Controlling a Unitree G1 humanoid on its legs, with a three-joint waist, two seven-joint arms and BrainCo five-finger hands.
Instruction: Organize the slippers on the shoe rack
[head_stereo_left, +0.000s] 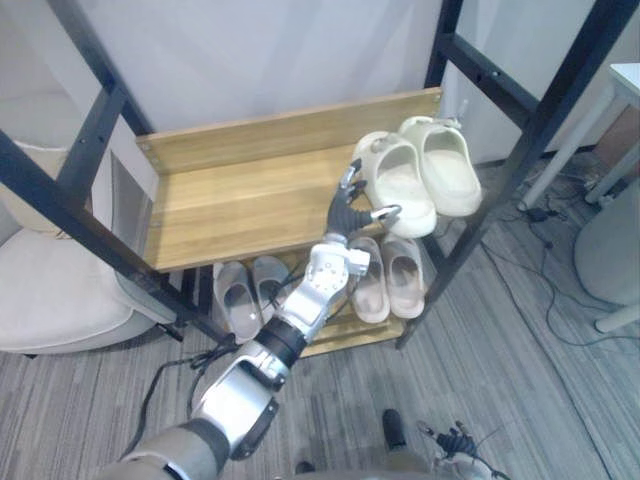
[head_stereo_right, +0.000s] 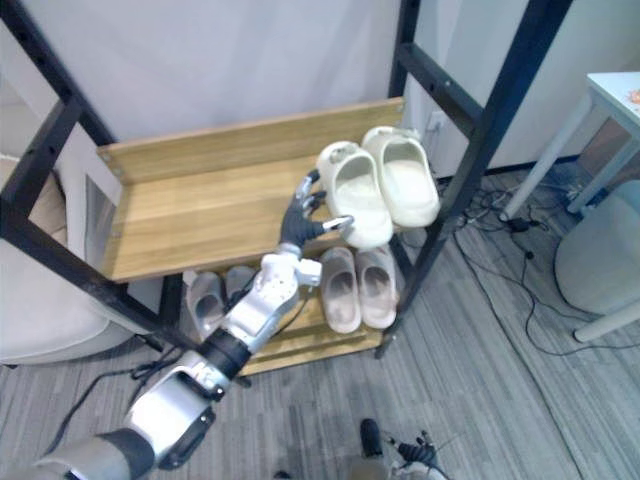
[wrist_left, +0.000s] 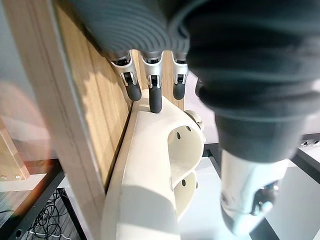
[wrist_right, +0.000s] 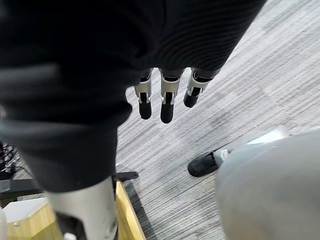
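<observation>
A pair of cream slippers stands on the right end of the rack's wooden upper shelf (head_stereo_left: 230, 200): the left one (head_stereo_left: 400, 185) and the right one (head_stereo_left: 445, 165), side by side with heels toward me. My left hand (head_stereo_left: 350, 208) reaches over the shelf's front edge. Its fingers (wrist_left: 154, 92) are straight, their tips resting on the left cream slipper's (wrist_left: 160, 165) side, and the thumb points toward its heel. On the lower shelf sit a grey pair (head_stereo_left: 242, 295) and a beige pair (head_stereo_left: 387, 277). My right hand (wrist_right: 165, 107) hangs relaxed and open over the carpet.
Black rack posts (head_stereo_left: 520, 150) frame the shelves on both sides. A white cushioned seat (head_stereo_left: 50, 285) stands at the left. At the right are a white table's legs (head_stereo_left: 560, 150) and a grey rounded object (head_stereo_left: 610, 250), with cables on the carpet.
</observation>
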